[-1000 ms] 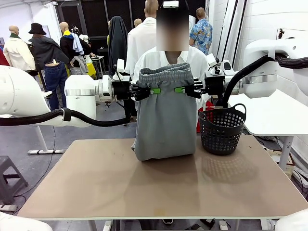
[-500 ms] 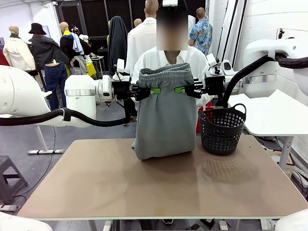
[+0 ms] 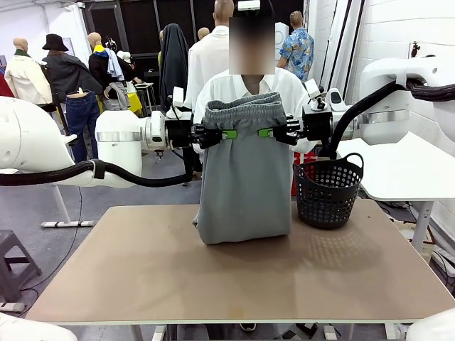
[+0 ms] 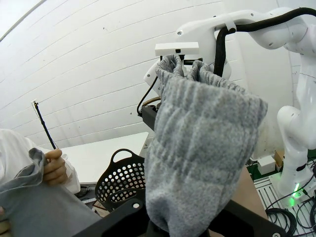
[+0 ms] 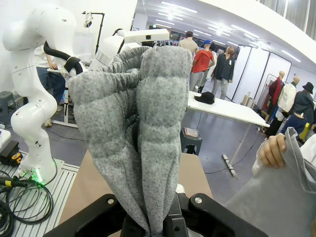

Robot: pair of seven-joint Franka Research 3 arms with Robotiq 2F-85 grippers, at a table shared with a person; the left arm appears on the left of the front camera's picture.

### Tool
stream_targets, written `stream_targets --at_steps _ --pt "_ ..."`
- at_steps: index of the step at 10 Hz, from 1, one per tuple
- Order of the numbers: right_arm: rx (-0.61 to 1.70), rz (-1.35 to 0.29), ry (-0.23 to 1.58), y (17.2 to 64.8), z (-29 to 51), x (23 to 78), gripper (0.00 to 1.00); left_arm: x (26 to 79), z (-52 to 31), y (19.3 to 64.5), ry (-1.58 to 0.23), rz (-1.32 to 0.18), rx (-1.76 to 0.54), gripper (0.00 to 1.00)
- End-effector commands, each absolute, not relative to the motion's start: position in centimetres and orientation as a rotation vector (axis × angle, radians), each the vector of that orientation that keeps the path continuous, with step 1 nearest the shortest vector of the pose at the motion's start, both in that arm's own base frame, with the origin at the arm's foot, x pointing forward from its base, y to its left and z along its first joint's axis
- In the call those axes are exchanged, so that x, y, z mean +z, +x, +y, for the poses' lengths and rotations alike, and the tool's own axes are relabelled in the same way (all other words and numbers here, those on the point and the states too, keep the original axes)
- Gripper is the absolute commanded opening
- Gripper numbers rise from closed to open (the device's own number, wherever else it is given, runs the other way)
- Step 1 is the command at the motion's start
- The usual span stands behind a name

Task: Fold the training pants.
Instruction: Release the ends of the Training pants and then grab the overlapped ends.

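The light grey training pants (image 3: 245, 177) hang by their gathered waistband between my two grippers, above the far side of the table. Their folded lower end rests on the tabletop. My left gripper (image 3: 229, 133) is shut on the waistband's left part, my right gripper (image 3: 264, 132) on its right part. In the left wrist view the bunched waistband (image 4: 202, 148) rises from the shut left gripper (image 4: 168, 229). The right wrist view has the same bunched cloth (image 5: 138, 123) pinched in the right gripper (image 5: 153, 227). The person's hands (image 4: 54, 168) (image 5: 271, 150) hold grey cloth behind the pants.
A black mesh basket (image 3: 327, 192) stands on the table's far right corner, close to the pants. The brown table (image 3: 213, 277) is bare in front. A person in a white shirt (image 3: 284, 89) stands right behind the hanging pants. A white table (image 3: 398, 170) lies at the right.
The folded lower end of the pants has come slightly lower and nearer to me on the table. Both grippers keep their hold and place.
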State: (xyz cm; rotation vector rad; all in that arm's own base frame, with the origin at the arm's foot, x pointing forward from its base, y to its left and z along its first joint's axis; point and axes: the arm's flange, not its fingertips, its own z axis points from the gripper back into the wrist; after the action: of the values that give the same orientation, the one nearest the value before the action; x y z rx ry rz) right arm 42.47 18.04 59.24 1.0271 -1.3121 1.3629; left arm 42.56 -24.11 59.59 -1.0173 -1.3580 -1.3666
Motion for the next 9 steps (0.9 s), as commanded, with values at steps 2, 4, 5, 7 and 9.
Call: stream_targets --at_steps 2,4,5,7,9 --pt "1.367 -1.322 1.030 42.34 18.20 59.40 0.00 59.84 -24.00 42.32 -1.028 -1.362 -1.374 0.00" --pt "1.367 -1.322 1.030 42.34 18.20 59.40 0.00 59.84 -24.00 42.32 -1.028 -1.362 -1.374 0.00" --pt "1.367 -1.322 1.030 42.34 18.20 59.40 0.00 59.84 -24.00 42.32 -1.028 -1.362 -1.374 0.00" --pt "1.367 -1.322 1.030 42.34 18.20 59.40 0.00 59.84 -24.00 42.32 -1.028 -1.362 -1.374 0.00" --pt "1.367 -1.322 1.030 42.34 18.20 59.40 0.00 59.84 -24.00 42.32 -1.028 -1.362 -1.374 0.00"
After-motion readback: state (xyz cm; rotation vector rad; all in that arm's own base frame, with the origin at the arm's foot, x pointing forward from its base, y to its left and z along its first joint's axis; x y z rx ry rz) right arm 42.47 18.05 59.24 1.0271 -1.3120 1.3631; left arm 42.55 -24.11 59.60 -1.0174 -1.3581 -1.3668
